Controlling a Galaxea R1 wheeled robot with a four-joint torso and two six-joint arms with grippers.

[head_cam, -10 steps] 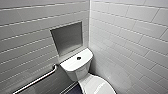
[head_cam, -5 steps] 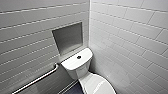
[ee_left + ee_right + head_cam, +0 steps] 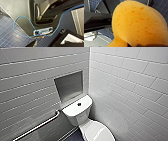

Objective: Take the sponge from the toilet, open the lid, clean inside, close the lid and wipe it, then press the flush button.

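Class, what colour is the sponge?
The sponge is orange, seen best in the right wrist view.

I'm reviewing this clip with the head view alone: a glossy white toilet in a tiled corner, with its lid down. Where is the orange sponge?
Observer: The small orange porous sponge sits right up against the right wrist camera and takes up most of that picture.
Reviewer: What lies behind it there?
Observer: A dark blue square-tiled floor shows past its edge, so the sponge is up off the ground.
Reviewer: Anything of note from the left wrist?
Observer: That camera looks down on the robot's grey body, with a thin light-blue cable looping across it.
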